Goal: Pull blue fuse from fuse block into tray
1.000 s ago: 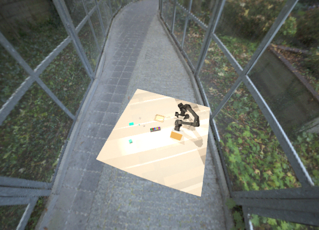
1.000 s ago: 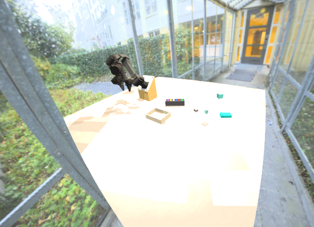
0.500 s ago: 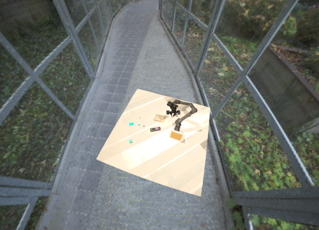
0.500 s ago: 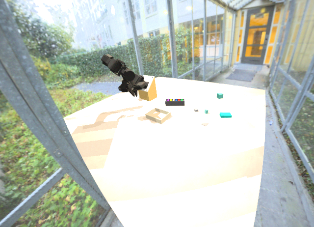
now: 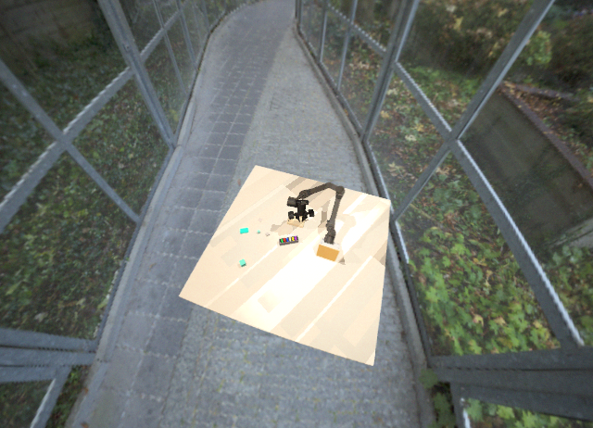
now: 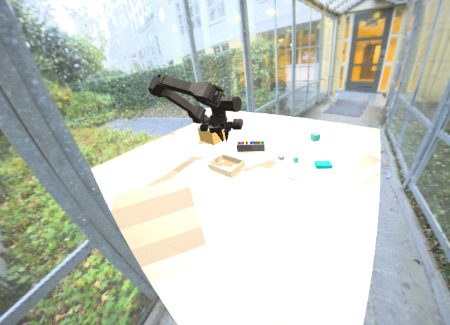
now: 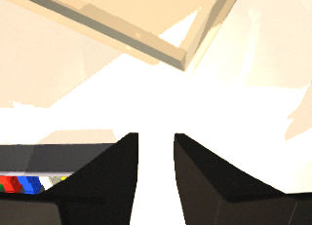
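Blue fuse point(image 7: 30, 184) sits seated in the fuse block point(image 7: 53, 159), at eight o'clock from my claw point(image 7: 156, 147), whose fingers are nearly pressed together on nothing; tray point(image 7: 183, 56) at twelve.

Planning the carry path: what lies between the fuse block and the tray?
Nothing; the stretch of table between fuse block and tray is bare, shown in the exterior view.

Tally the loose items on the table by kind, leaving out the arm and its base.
Fuse block: 1
Tray: 1
Teal blocks: 3
Small grey piece: 1
Total: 6
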